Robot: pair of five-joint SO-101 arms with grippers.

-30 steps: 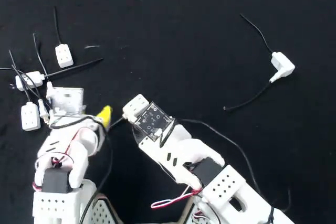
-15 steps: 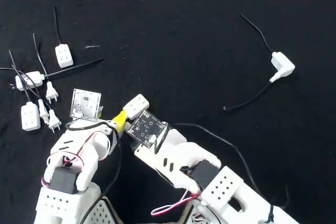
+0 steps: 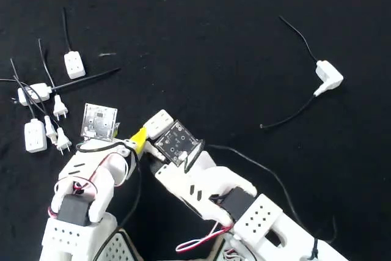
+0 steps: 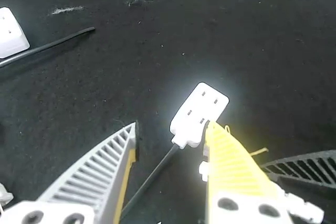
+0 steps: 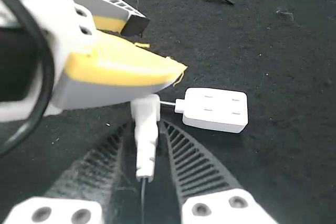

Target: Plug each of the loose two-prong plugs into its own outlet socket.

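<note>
A black cloth [image 3: 232,41] covers the whole table, and near its front lies the middle socket [image 3: 160,123], a small white block with its thin dark cord trailing back toward the arms. Far to the left of that socket sits a cluster of spare sockets and plugs [image 3: 35,136]. Well off to its right lies a socket with a plug [image 3: 328,76] already in it, a cord at each end.

The right gripper [image 5: 146,125] is closed on a white plug [image 5: 145,132], its ribbed fingers pinching the body from both sides, with the cord hanging out behind. The plug's front end is just beside the socket's cord end; I cannot make out how its prongs sit. The left gripper [image 4: 172,129] is about half open and holds nothing. The socket lies just beyond its fingertips, near the yellow finger [image 4: 228,161].

Both pieces look light, hard and smooth. The plug could twist in a pinch, so the flat sides of its body are the place to hold, with the prongs left free. The socket would likely skid on the cloth when pushed, so it wants bracing across its long sides.

Both arms reach forward low, wrists tipped down, converging on the socket from the near side
</note>
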